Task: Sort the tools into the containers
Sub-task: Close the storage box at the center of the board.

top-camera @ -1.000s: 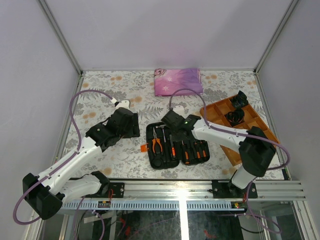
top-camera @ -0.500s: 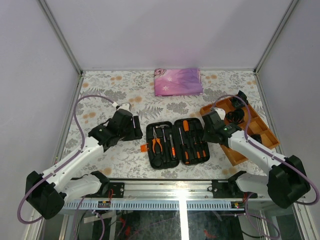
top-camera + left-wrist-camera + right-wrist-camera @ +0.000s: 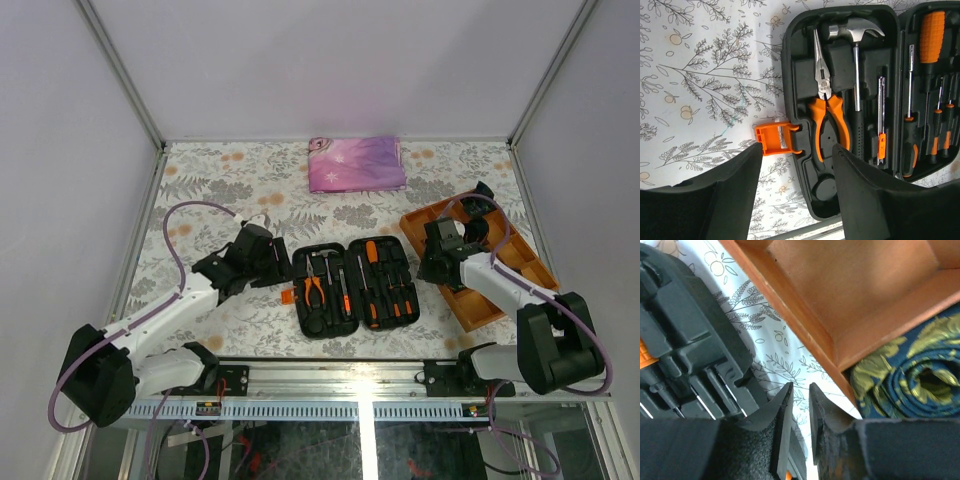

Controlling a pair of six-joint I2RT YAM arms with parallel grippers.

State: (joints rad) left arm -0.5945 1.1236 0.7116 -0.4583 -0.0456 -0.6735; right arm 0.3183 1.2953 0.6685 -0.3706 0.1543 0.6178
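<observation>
The black tool case [image 3: 355,285] lies open near the table's front, its orange latch [image 3: 775,140] at its left edge. In its moulded slots sit orange-handled pliers [image 3: 827,107], a hammer [image 3: 856,37], and screwdrivers [image 3: 929,35]. My left gripper [image 3: 796,150] hovers open over the case's left edge by the latch, holding nothing; from above my left gripper [image 3: 283,262] is just left of the case. My right gripper [image 3: 800,390] has its jaws a narrow slit apart, empty, over the table strip between the case [image 3: 690,340] and a wooden tray [image 3: 880,290].
The wooden compartment tray [image 3: 497,290] stands at the right with black coiled bundles [image 3: 470,235] and a rolled blue-and-gold cloth [image 3: 905,375] in it. A folded pink-purple cloth [image 3: 355,163] lies at the back. Metal frame posts edge the table.
My right arm has swung off the open case to the right, ending beside the wooden tray. My left gripper has moved right and closer to the case's left edge.
</observation>
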